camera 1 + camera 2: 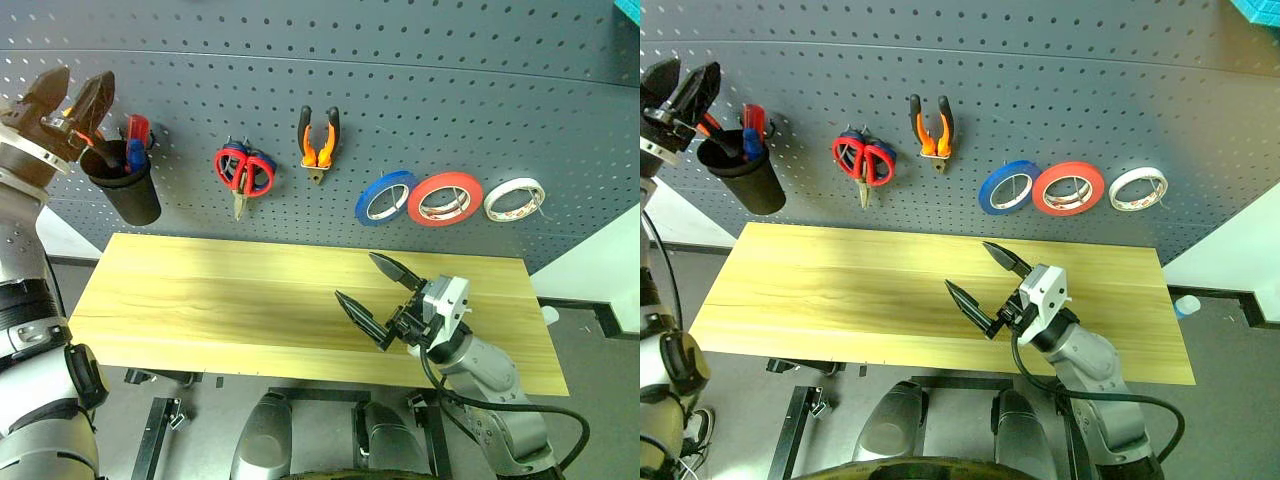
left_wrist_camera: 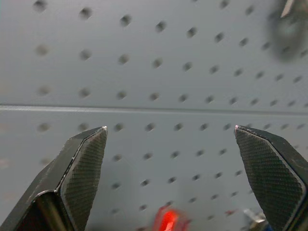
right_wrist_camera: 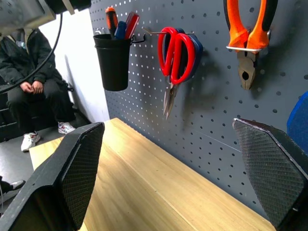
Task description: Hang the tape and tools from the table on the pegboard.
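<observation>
Table (image 1: 200, 300) bare w/ right pincer (image 1: 365, 285) wide above; left pincer (image 1: 72, 100) wide by pegboard (image 1: 400, 90).

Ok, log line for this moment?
red tape, pliers, red scissors: hung | table: bare | left pincer: open | right pincer: open

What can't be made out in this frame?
- Blue-handled scissors: head views, mostly hidden behind the red-handled scissors.
- Tools in the black cup: head views, tips hidden inside the cup.
- Red blur: left wrist view, too blurred to identify.
- Pliers: right wrist view, handles cut off.
</observation>
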`<state>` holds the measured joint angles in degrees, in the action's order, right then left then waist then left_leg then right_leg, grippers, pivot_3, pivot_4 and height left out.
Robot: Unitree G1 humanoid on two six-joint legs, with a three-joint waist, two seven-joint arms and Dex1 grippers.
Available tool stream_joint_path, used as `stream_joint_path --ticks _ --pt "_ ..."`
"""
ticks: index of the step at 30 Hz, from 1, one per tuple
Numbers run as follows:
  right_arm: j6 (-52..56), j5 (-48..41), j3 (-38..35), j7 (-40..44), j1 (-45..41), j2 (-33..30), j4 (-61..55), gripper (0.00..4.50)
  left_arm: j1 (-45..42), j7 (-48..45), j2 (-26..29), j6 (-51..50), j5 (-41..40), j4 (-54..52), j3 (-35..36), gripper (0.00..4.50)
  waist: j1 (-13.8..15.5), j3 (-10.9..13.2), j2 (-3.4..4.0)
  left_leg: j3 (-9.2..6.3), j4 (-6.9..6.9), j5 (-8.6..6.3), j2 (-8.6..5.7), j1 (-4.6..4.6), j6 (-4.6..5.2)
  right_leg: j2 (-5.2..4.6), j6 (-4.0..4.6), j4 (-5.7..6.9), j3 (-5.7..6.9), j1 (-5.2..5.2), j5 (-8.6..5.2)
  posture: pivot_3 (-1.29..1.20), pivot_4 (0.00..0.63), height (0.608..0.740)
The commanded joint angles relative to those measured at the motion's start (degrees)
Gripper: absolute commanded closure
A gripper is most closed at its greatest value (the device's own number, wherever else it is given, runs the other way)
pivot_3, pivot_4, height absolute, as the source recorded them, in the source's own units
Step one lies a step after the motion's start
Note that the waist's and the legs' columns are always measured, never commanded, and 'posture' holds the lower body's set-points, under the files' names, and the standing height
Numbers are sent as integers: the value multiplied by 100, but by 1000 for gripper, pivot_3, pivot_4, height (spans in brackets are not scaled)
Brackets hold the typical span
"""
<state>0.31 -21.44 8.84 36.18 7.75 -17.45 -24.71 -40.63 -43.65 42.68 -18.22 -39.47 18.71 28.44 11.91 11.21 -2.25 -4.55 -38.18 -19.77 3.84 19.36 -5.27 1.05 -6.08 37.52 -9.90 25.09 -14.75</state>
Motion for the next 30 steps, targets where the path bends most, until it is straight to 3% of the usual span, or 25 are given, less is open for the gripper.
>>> stream_joint_path --ticks 1,7,11,14,20,30 --pt "-120 -54 -13 56 -81 37 -69 0 67 -142 77 -440 -538 -786 192 21 3 -8 -4 -1 -1 0 0 0 0 0 0 1 1 0 0 390 93 727" --pt "-191 -79 -32 148 -252 98 138 0 278 -280 190 -1462 -1476 -1588 327 21 -5 -130 0 -8 -1 -1 0 -2 1 0 0 2 7 -6 0 404 70 727" --pt "-291 -121 -118 222 -424 139 311 0 1232 -672 414 -2590 -2341 -2564 252 21 -37 -271 24 -9 0 -1 0 -8 2 0 0 0 8 -15 0 414 40 727" --pt "-351 -141 -210 265 -515 130 430 0 1972 -532 204 -2792 -2391 -3145 13 21 -6 -382 30 -16 0 -2 0 -11 3 0 2 1 13 -20 -2 421 13 727" --pt "-173 -227 -422 310 -707 0 564 0 2973 -115 -272 -2130 -854 -3509 -1199 21 -10 -587 48 -25 0 0 0 -105 0 0 22 -29 21 -131 -16 415 0 727" --pt "158 -232 -881 27 34 -263 309 0 4497 444 -1036 -1190 433 -3669 -1722 21 -11 -687 80 -26 5 -1 0 -111 0 0 11 -42 19 -150 -26 411 0 727"
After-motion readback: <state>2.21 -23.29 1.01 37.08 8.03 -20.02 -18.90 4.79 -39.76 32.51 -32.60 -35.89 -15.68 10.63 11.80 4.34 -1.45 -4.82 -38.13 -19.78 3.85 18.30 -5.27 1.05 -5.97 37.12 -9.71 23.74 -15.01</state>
